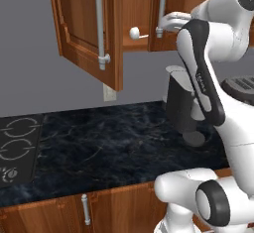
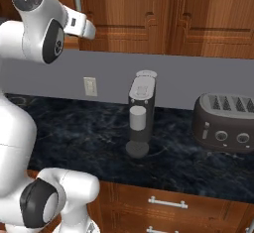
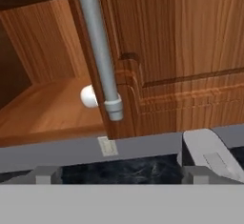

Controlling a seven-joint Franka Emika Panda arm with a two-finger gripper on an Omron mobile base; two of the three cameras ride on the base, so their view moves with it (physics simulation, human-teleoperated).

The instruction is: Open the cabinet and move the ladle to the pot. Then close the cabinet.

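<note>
Right door's silver handle [image 3: 99,46] half-hides the ladle [image 3: 88,96]; hand's opening I cannot tell; approach left of the bar, open wide.

We're seeing the cabinet [image 1: 89,33] with left door swinging open; the ladle [image 1: 135,33] is lying inside on its floor.

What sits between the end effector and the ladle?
In the hand view, the right cabinet door's edge and its silver bar handle stand before the ladle, half hiding its head.
</note>
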